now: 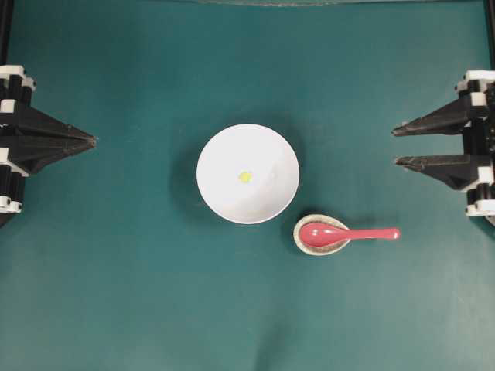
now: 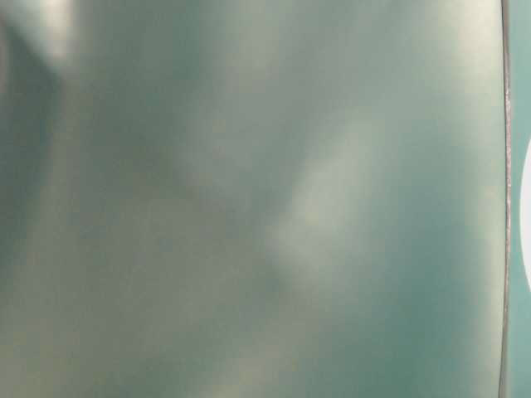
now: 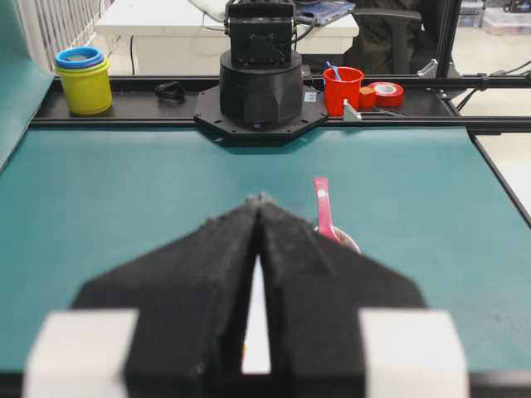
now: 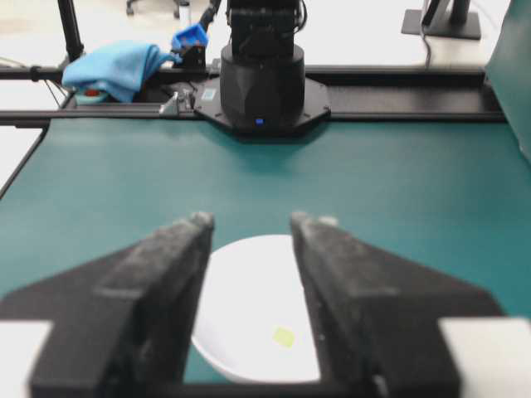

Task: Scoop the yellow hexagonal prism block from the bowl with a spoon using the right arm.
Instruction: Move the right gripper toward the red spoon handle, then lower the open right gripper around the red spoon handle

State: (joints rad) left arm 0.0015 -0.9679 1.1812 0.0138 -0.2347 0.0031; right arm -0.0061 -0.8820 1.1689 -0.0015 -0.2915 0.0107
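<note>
right gripper (image 1: 396, 146): jaws apart, empty
spoon (image 1: 346, 234): beside it, untouched; handle points toward its side; scoop toward bowl (image 1: 274, 147)

Robotics lab: bench-mounted arm base (image 3: 261, 79), tape (image 3: 386, 91).

Mostly blur at table level

Table-level view smeared to teal haze, bowl (image 2: 526, 217) cut by right edge; spoon (image 3: 323, 211) scoop hidden behind left hand (image 3: 260, 201); bowl's near rim masked by right hand (image 4: 249, 222).
</note>
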